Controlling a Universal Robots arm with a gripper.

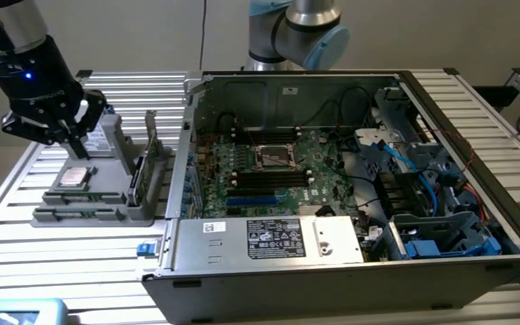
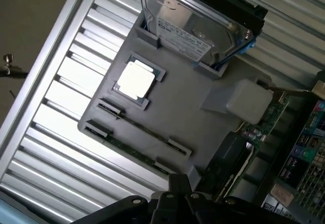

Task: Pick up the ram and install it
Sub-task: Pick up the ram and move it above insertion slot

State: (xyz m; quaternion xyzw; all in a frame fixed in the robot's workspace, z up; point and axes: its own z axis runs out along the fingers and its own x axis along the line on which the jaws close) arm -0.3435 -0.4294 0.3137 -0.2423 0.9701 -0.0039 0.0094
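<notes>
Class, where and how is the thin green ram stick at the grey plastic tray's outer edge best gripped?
Take the thin green ram stick mid-length by its top edge, between its end holders, coming straight down and pinching its flat faces. It stands on edge in the grey plastic tray, so probably only that edge is free.

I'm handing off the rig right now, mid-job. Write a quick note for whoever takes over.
Gripper: carries nothing, hangs above the grey tray, near the silver chip.
Ram: on edge in its tray slot, untouched.
Computer case: open, on the exterior view's right of the tray, motherboard exposed.
Done: nothing yet.
Left: pickup and install.
</notes>
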